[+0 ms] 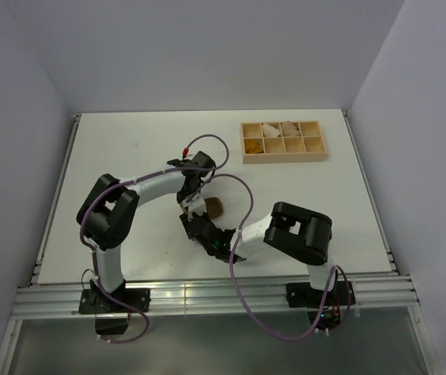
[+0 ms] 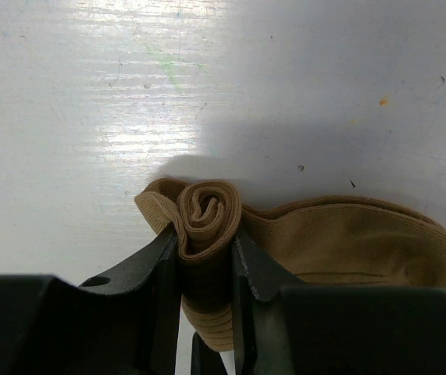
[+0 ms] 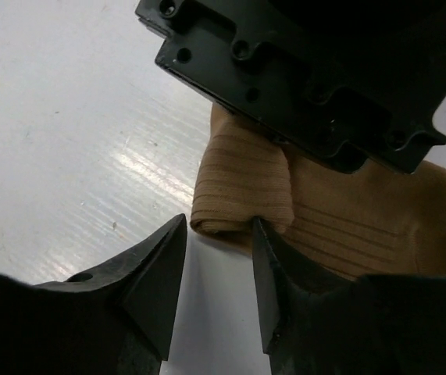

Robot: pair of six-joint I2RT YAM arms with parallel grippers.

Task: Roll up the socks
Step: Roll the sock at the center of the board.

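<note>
From above: a white table [image 1: 129,148] with a wooden tray [image 1: 283,160] in the upper right, split into small boxes. Two of the far boxes with pale bundles [image 1: 271,130] inside. Near the middle of the frame, both arms bent in toward one spot. There, a small brown lump: the tan sock [image 1: 215,208], down on the table and well apart from the tray. On the sock's left side, the left gripper [image 1: 194,205]; just below it in the frame, the right gripper [image 1: 194,219], the two very near each other.

In the left wrist view: the left gripper [image 2: 205,238] squeezed tight on the sock. One end of the tan sock [image 2: 347,242] wound up into a curl, like a snail shell, low and left of the middle. Black fingers [image 2: 164,254] pressed on both sides of that curl, with no gap left. Rest of the sock flat and loose, off to the lower right. Bare shiny table [image 2: 90,94] over the whole top half.

In the right wrist view: the right gripper [image 3: 219,234] partly open, with nothing held. Only bare table [image 3: 66,117] in the gap between its two fingers [image 3: 156,269]. Rolled end of the tan sock [image 3: 242,183] just above that gap, right beside the finger on the right side of the frame. Black body of the left gripper [image 3: 308,70] on top of the sock, filling the upper right. More ribbed sock spread flat to the right.
</note>
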